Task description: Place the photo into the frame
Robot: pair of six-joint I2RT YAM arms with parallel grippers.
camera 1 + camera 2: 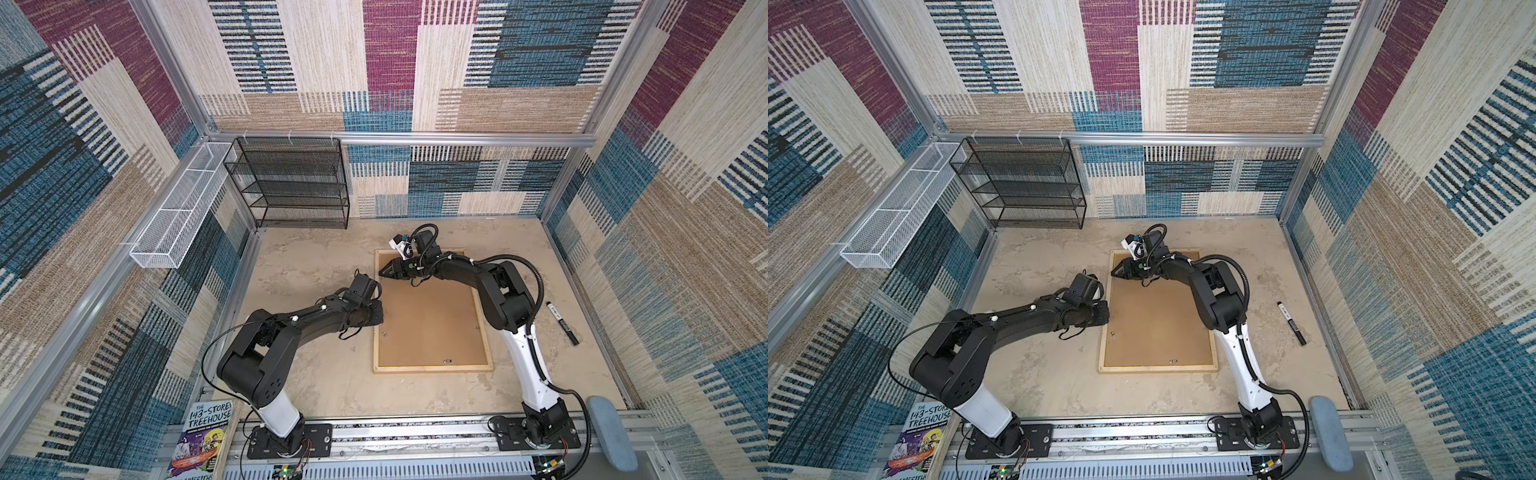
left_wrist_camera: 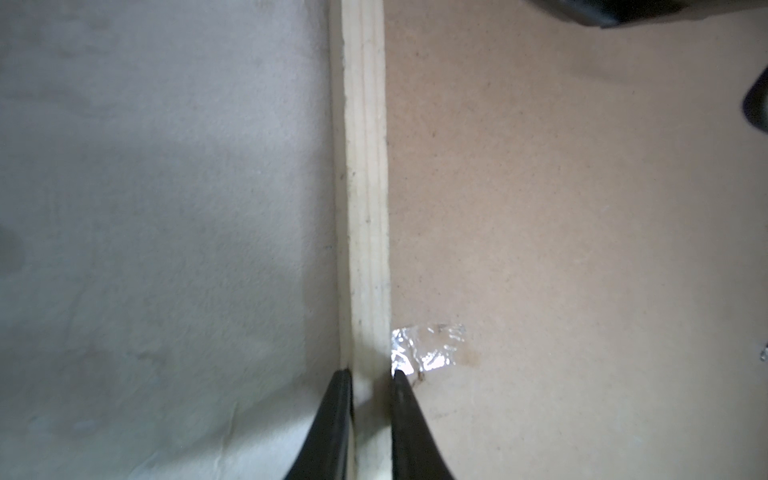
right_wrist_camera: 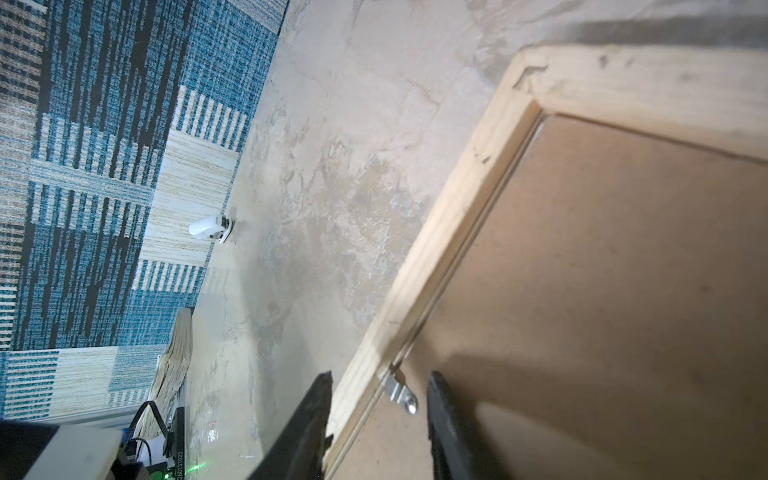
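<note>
Your beige surface (image 1: pixel 316 374) carries the frame (image 1: pixel 432 368), which lies flat near the middle between the two arms. The brown backing board (image 1: pixel 428 328) fills it. Your left tool (image 2: pixel 370 376) is clamped on the frame's left wooden strip, with a finger pressed to each side. Your right tool (image 3: pixel 380 376) straddles the same strip near the far corner, jaws apart, its inner finger clear of the wood. A small metal tab (image 3: pixel 401 392) sits in that gap.

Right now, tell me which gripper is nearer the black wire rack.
Right. The right gripper straddles the frame near its far left corner, toward the black wire rack; the left gripper grips the same rail farther forward.
</note>
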